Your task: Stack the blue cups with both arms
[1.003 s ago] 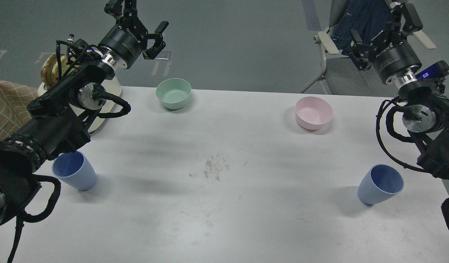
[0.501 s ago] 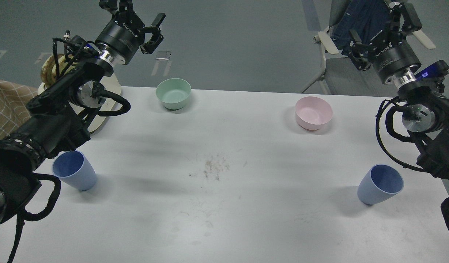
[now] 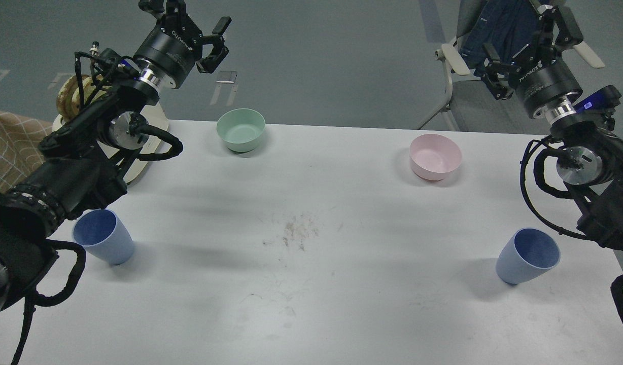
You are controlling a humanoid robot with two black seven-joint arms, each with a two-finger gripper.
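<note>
White surface (image 3: 311,314) carries everything. My left end effector (image 3: 192,28) and right end effector (image 3: 527,38) are both raised beyond the far edge, fingers apart, holding nothing. Mint-green bowl (image 3: 241,130) and pink bowl (image 3: 435,156) sit along the far side, not targets. Left blue cup (image 3: 103,243) is near the left edge, just under my left forearm; right blue cup (image 3: 527,256) is near the right edge. Both upright, well apart, no stacking done yet. They look like light, rigid, matte plastic; tapered walls could slip downward, so I'd pinch across the rim, one finger inside.
</note>
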